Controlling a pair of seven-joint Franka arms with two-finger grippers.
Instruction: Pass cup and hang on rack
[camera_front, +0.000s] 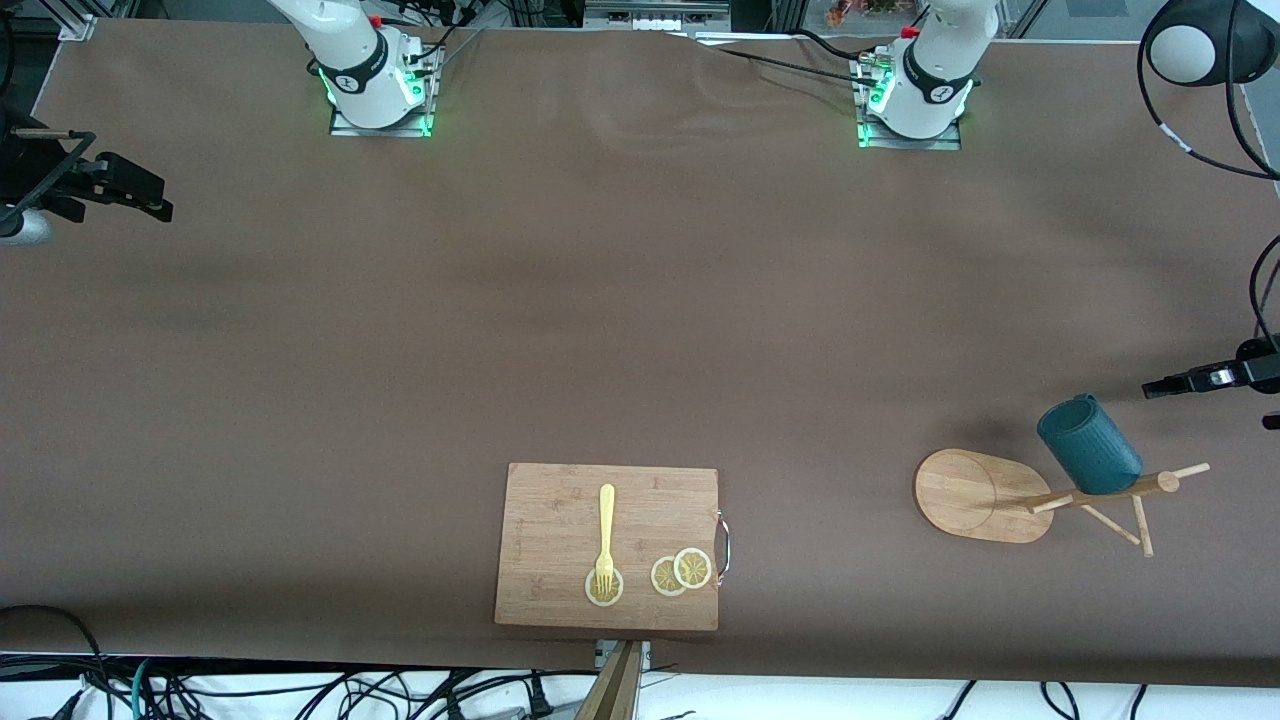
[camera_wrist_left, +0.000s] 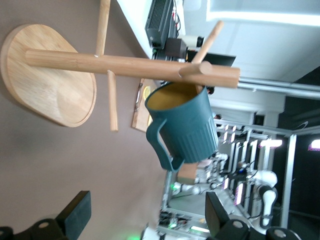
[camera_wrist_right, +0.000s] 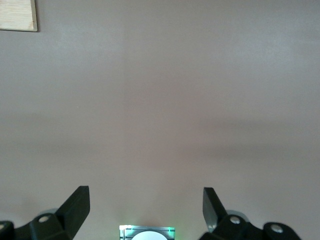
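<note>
The dark teal ribbed cup (camera_front: 1088, 445) hangs on the wooden rack (camera_front: 975, 495) near the top of its pole, toward the left arm's end of the table. In the left wrist view the cup (camera_wrist_left: 187, 127) has its yellowish mouth against the rack's pole (camera_wrist_left: 130, 65) and its handle hangs free. My left gripper (camera_front: 1175, 395) is beside the cup, apart from it. It (camera_wrist_left: 146, 205) is open and holds nothing. My right gripper (camera_front: 130, 185) waits over the right arm's end of the table. It (camera_wrist_right: 145, 197) is also open and holds nothing, with mostly bare table in its wrist view.
A bamboo cutting board (camera_front: 560, 510) lies near the table's front edge, with a yellow fork (camera_front: 605, 530) and lemon slices (camera_front: 680, 572) on it. One corner of the board (camera_wrist_right: 17, 15) shows in the right wrist view. Spare pegs (camera_front: 1140, 525) stick out of the rack's pole.
</note>
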